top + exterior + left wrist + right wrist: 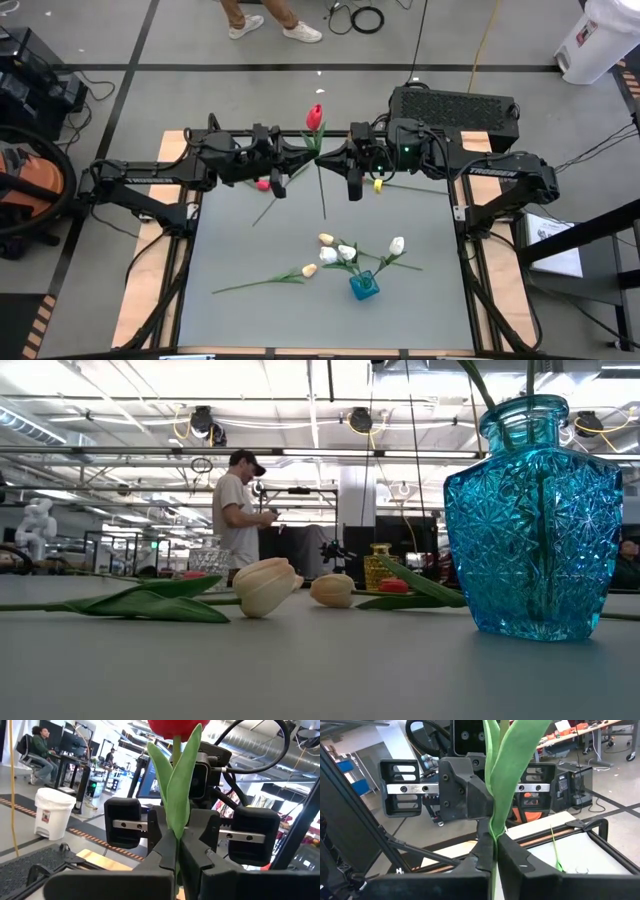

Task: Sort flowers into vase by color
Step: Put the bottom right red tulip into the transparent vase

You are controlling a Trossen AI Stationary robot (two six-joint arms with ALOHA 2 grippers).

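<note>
A red flower (315, 117) with a long green stem and leaves is held high over the middle of the table, between my two arms. My left gripper (311, 153) comes at it from the left and my right gripper (325, 153) from the right; both are shut on it. The blue glass vase (364, 285) stands near the front edge with white flowers (347, 252) in it. Cream flowers (309, 270) lie on the table beside it. Another red flower (263, 184) and a small yellow glass vase are under the arms. My left gripper pinches the red flower's stem and leaf base (176, 851) between its two fingers (159, 857). The fingers lie level, from the table's left, across the stem. The flower stands about upright, head up, clear of the table. My right gripper pinches the same stem at the leaf base (493, 839) between its two fingers (481, 854), level from the table's right and across the stem. The leaves rise above the fingers, and the lower stem (323, 200) hangs free below.
A black perforated box (455, 105) sits behind the right arm. In the low view the vase (535, 510) stands close at the right, with cream heads (265, 585) lying at mid-table. A person (238, 510) stands beyond the far edge.
</note>
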